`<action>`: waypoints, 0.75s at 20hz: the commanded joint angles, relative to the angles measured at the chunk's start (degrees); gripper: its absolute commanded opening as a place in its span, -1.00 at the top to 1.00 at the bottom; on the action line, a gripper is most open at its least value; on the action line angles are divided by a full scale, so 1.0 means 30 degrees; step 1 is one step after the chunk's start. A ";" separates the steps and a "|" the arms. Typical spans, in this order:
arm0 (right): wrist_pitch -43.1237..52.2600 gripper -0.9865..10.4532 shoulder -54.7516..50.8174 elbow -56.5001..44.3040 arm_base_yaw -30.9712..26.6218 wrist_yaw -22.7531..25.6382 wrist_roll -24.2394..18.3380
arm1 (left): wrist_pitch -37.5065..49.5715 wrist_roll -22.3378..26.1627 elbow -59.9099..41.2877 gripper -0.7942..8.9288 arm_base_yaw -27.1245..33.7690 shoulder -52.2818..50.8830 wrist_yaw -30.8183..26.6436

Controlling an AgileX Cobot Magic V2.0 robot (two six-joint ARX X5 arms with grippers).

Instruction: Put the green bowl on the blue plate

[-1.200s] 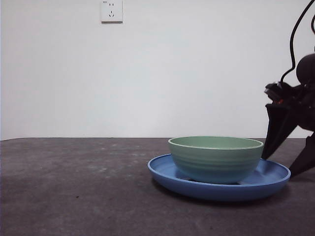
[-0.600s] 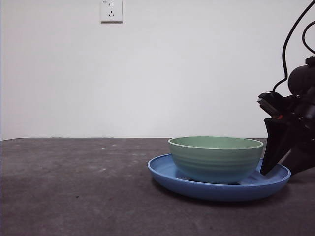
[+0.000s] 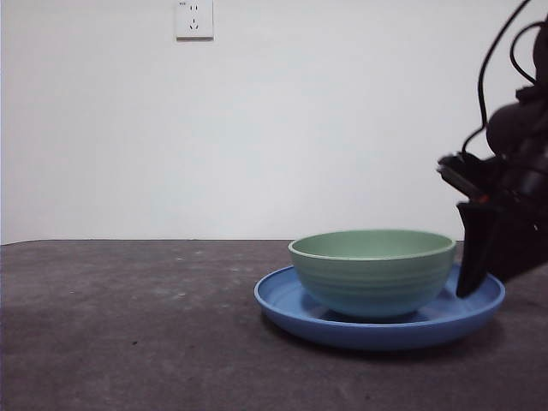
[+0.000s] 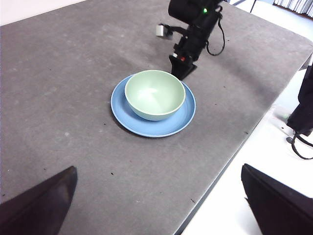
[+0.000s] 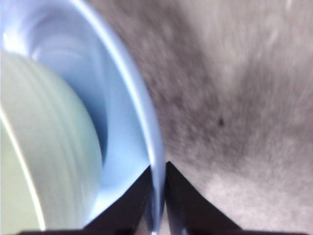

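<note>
The green bowl already sits inside the blue plate, mid-counter. The right end effector is pinched onto the plate's rim; the left end effector waits spread wide, empty.

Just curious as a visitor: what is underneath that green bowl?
The green bowl sits on the blue plate, whose rim the right gripper pinches. The plate's middle is covered.

bright even light, soft shadows, right wrist view seemingly motion-blurred
</note>
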 commanded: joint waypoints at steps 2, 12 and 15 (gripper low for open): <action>-0.1304 0.81 0.0372 0.2375 0.0678 0.0044 0.0160 | 0.0233 -0.0029 0.0153 -0.32 -0.0117 0.0036 -0.0029; -0.0219 0.81 0.0495 0.4648 0.4685 0.0051 0.3228 | 0.0240 -0.0022 0.0153 -0.32 -0.0117 0.0036 -0.0029; 0.0423 0.81 0.0933 0.4648 0.5406 0.0051 0.3905 | 0.0233 -0.0022 0.0153 -0.32 -0.0117 0.0036 -0.0029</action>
